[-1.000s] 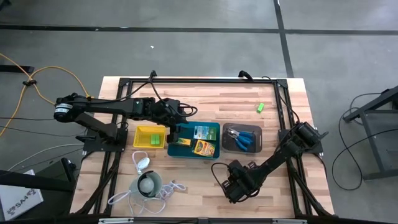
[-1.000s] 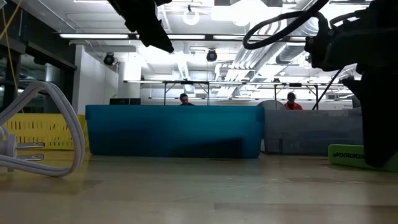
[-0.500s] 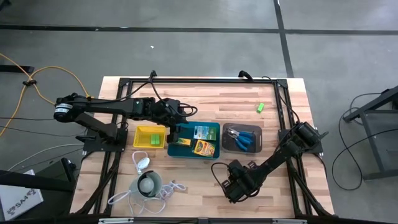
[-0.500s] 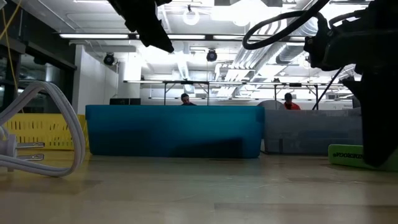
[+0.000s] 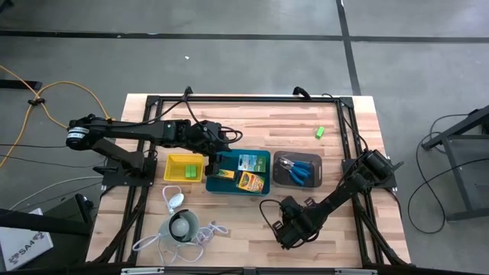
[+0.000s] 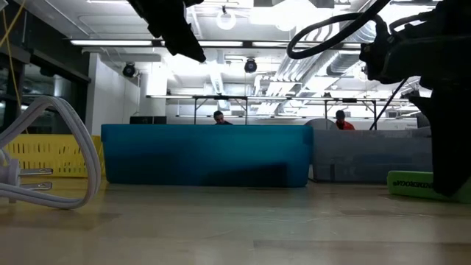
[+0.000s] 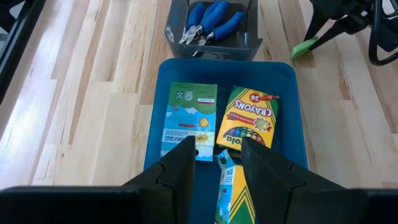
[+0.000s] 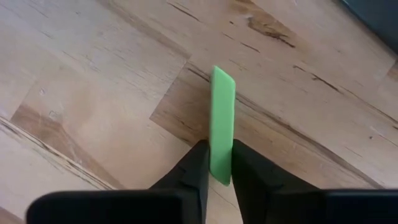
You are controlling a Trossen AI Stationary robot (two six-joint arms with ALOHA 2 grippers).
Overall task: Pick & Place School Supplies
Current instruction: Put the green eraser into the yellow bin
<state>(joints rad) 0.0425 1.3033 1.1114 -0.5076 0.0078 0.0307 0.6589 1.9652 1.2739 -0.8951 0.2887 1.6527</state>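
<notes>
A lime-green block (image 8: 222,118) lies on the bare wood near the table's front edge, with my right gripper (image 8: 219,147) shut on it; in the low view the block (image 6: 408,181) shows beside the gripper. My left gripper (image 7: 217,148) hangs open over the teal tray (image 5: 263,159), above a yellow-and-green crayon box (image 7: 231,186) that lies in it with another crayon box (image 7: 247,118) and a green-and-white flat pack (image 7: 189,118). The yellow tray (image 5: 173,167) holds lime-green blocks. Blue-handled tools (image 5: 299,169) lie in the dark grey tray (image 5: 319,177). One more green block (image 5: 319,131) rests at the far right. My right gripper pinches the block's two long flat sides (image 8: 221,163) between its two fingers, at the end nearest the wrist. The fingers (image 8: 198,167) come steeply from above and lie along the block. The block stands on its narrow edge on the table.
A white round gadget with its cord (image 5: 182,225) sits near the front left corner. A black frame (image 5: 244,99) runs around the work area. Bare wood lies between the trays and the front edge.
</notes>
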